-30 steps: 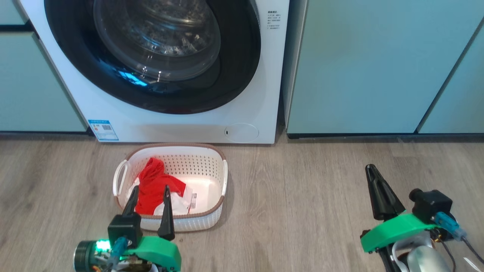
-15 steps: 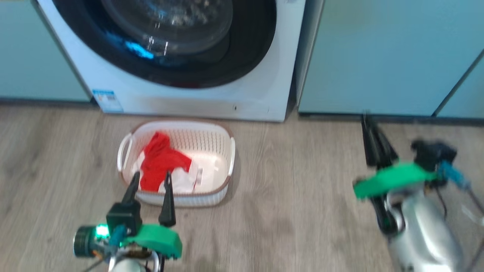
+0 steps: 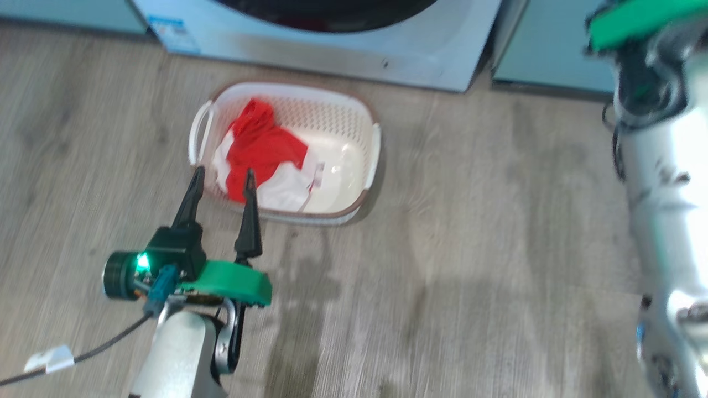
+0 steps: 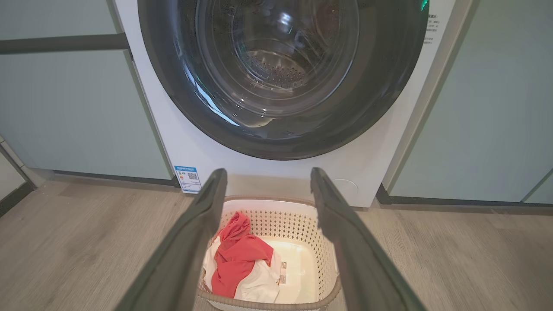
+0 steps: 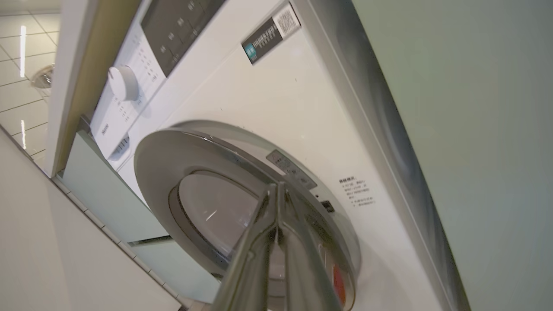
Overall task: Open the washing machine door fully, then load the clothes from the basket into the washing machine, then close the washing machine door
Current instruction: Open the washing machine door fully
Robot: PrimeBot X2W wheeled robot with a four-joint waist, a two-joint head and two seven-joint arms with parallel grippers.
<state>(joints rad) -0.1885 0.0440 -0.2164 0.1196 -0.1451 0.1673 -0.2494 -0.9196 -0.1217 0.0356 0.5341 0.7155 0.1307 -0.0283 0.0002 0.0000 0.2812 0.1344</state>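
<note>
Left wrist view: left fingers (image 4: 190, 242) spread wide, empty; right wrist view: right fingers (image 5: 255, 259) pressed together, empty.

The head view looks steeply down on the basket (image 3: 332, 113); both wrist views face the washing machine (image 4: 190, 147), the right tilted.

Right claw (image 5: 276, 186) pinched, facing washing machine door (image 5: 166, 162).

Head view: you are getting motion blur throughout. The top edge is cutting the washing machine (image 3: 332, 47) down to its lowest strip, and the right arm (image 3: 664, 177) is smearing.

Left wrist view: the left gripper (image 4: 268, 172) is hiding both sides of the basket (image 4: 285, 224) behind its fingers. The sticker (image 4: 281, 273) print, below the fingertips, is showing too small to read.
</note>
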